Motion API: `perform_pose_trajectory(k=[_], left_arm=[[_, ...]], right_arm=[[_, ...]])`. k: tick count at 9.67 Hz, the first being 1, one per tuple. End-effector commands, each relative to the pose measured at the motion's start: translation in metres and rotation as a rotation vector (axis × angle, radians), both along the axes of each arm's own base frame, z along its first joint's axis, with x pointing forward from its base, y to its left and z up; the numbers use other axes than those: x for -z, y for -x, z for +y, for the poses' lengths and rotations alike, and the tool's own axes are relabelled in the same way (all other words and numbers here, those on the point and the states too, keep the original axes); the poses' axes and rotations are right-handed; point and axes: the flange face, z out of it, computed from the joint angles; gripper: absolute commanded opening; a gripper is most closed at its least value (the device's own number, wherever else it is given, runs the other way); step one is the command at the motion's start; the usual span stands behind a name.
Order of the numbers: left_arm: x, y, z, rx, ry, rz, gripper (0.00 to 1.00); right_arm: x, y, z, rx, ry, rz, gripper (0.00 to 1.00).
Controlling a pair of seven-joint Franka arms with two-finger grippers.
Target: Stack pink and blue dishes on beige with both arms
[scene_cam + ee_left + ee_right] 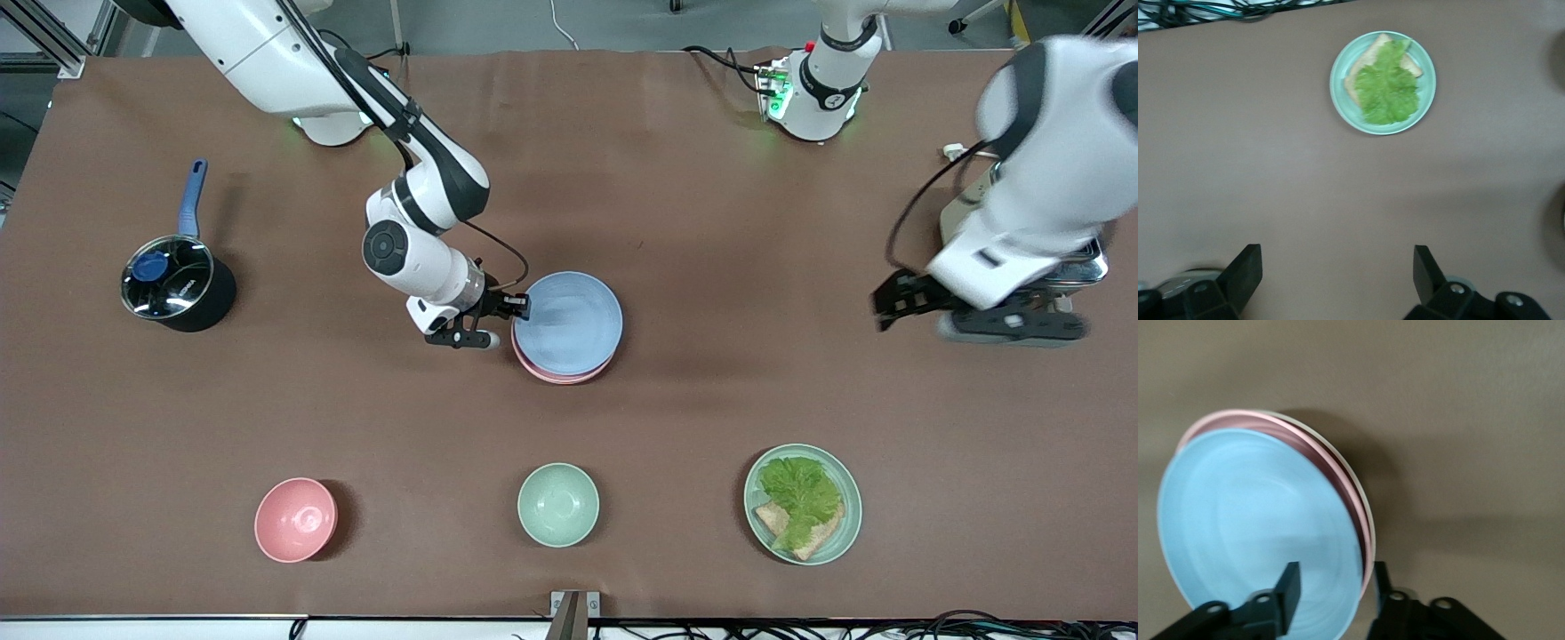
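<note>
The light blue plate (569, 322) (1245, 527) lies on top of the pale pink plate (558, 377) (1308, 440) in the middle of the table, shifted a little off it. Under both, only a thin rim of the beige plate (1360, 492) shows. My right gripper (514, 313) (1336, 577) is open at the stack's edge toward the right arm's end, one finger over the blue plate and the other outside the rims. My left gripper (893, 302) (1338, 257) hangs open and empty over bare table at the left arm's end.
A mint-green plate with lettuce and bread (803, 503) (1383, 83), a mint-green bowl (558, 504) and a pink bowl (295, 519) stand along the front edge. A black saucepan with a blue handle (178, 284) sits at the right arm's end.
</note>
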Motion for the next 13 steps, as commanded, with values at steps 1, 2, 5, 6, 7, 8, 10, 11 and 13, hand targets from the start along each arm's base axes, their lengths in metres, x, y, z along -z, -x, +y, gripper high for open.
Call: perform_pose_trajectory(k=[1, 2, 5, 6, 7, 8, 10, 11, 13], left_arm=[[-0.042, 0.027, 0.05, -0.036, 0.006, 0.048, 1.0], [-0.06, 0.04, 0.065, -0.052, 0.032, 0.033, 1.0], [-0.1, 0.037, 0.087, -0.059, 0.038, -0.045, 1.0], [-0.105, 0.036, 0.086, -0.06, 0.037, -0.012, 1.0], [-0.109, 0.039, 0.086, -0.062, 0.036, 0.045, 1.0], [-0.114, 0.046, 0.085, -0.056, 0.036, 0.083, 1.0], [-0.121, 0.066, 0.101, -0.071, 0.077, 0.115, 1.0], [-0.115, 0.067, 0.101, -0.071, 0.091, 0.126, 1.0], [-0.112, 0.064, 0.099, -0.085, 0.078, 0.117, 1.0]], right_arm=[[-0.078, -0.007, -0.032, -0.029, 0.069, -0.057, 1.0], [-0.116, -0.013, -0.06, -0.042, 0.132, -0.044, 1.0], [-0.246, -0.03, -0.174, 0.054, 0.305, -0.053, 1.0], [-0.281, -0.03, -0.222, 0.123, 0.313, -0.079, 1.0], [-0.303, -0.033, -0.271, 0.116, 0.314, -0.123, 1.0], [-0.321, -0.034, -0.312, 0.08, 0.321, -0.115, 1.0], [-0.389, -0.029, -0.389, 0.062, 0.334, -0.124, 1.0], [-0.399, -0.028, -0.417, 0.039, 0.341, -0.15, 1.0], [-0.423, -0.03, -0.432, -0.001, 0.373, -0.188, 1.0]])
